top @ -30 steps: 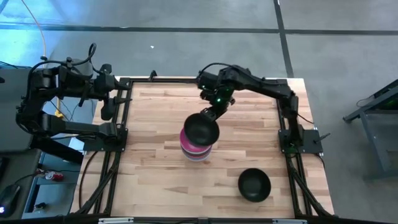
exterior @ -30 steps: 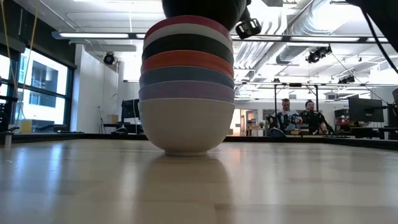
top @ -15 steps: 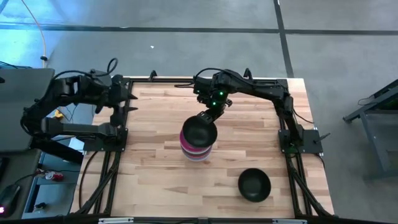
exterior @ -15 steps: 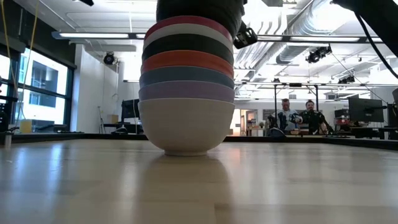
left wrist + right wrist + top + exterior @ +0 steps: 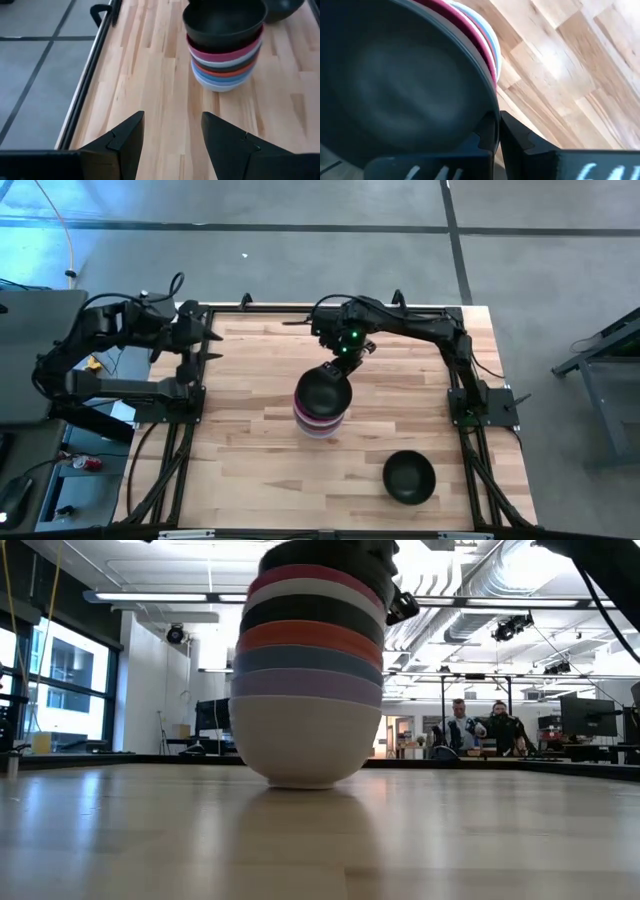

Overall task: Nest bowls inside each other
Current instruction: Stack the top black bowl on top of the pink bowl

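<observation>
- Right gripper [image 5: 338, 364] pinching shut on rim of glossy round black bowl [image 5: 322, 390], seating it atop nested multicoloured bowl stack [image 5: 305, 690] mid-table.
- Stack possibly tipping if dragged sideways.
- Second black bowl [image 5: 409, 477] waiting near front edge.
- Left gripper [image 5: 171, 142] hanging open, empty.

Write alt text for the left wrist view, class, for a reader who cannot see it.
A stack of nested bowls, topped by a black bowl, stands on the wooden table ahead of the open left gripper. Another black bowl shows behind the stack.

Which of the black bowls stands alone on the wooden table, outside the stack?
The black bowl near the table's front edge; another black one tops the stack, held by the right gripper.
</observation>
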